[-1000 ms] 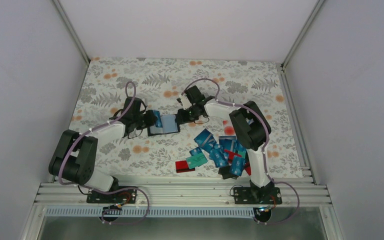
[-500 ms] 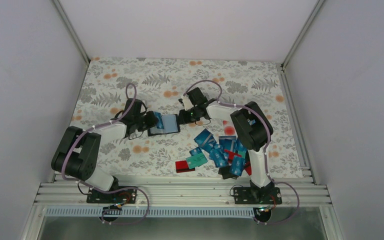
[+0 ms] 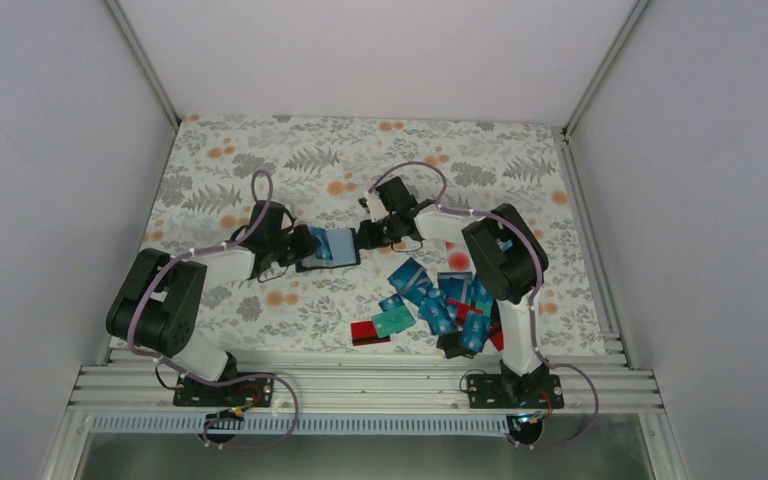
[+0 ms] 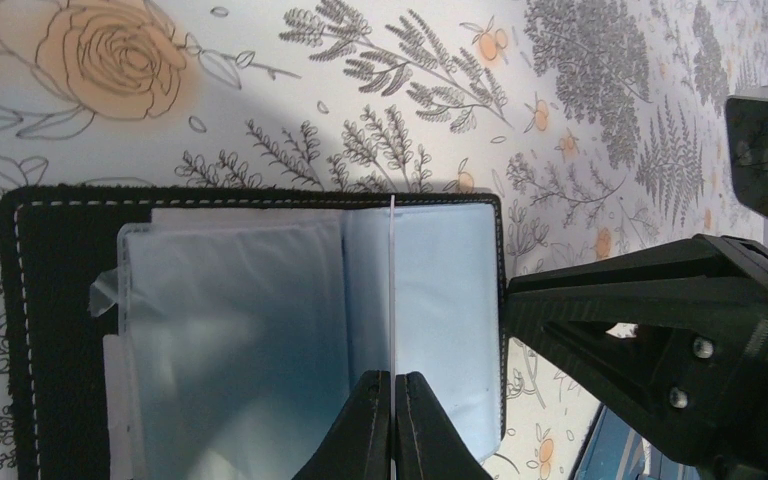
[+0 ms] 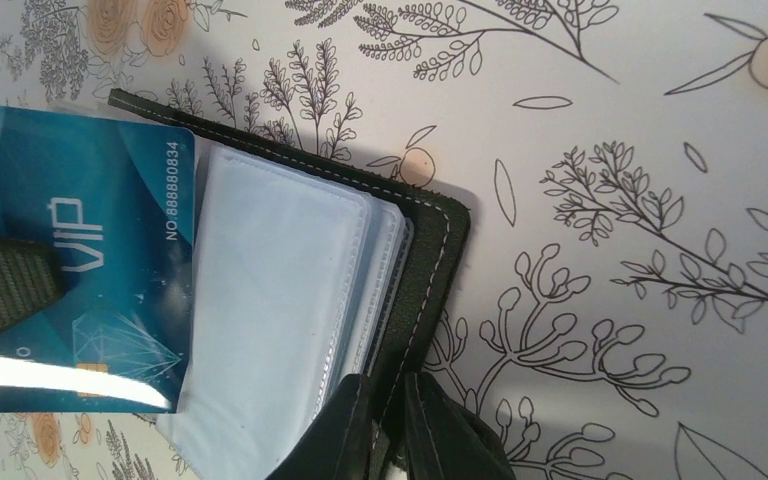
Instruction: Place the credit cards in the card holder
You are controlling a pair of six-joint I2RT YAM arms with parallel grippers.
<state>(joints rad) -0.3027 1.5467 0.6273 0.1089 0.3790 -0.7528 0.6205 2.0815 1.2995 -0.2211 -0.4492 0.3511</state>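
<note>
We find the card holder (image 3: 332, 252) lying open on the floral desk (image 3: 260, 160), near the middle of the surface. Its black cover faces down and its grey-blue clear sleeves (image 4: 240, 330) face up.

The left gripper (image 4: 392, 388) is pressed together on 1 blue card (image 5: 80, 250). In the left wrist view this card appears edge-on, as a thin pale line across the sleeves. In the right wrist view it shows its face, printed "VIP" with a number. There it overlaps the sleeves on the side away from the right gripper (image 5: 388, 388). We cannot tell whether its edge has entered a slot.

The right gripper is partly open at the stitched black edge of the card holder, on the side opposite the left gripper. Its 2 fingers straddle the cover.

The other credit cards (image 3: 440, 295) lie in a loose, overlapping heap on the desk, partly beneath the right arm (image 3: 500, 260) in the top view and near the card holder. Most are blue. 1 red card (image 3: 364, 333) and 1 teal card (image 3: 393, 320) lie at the heap's left margin.
</note>
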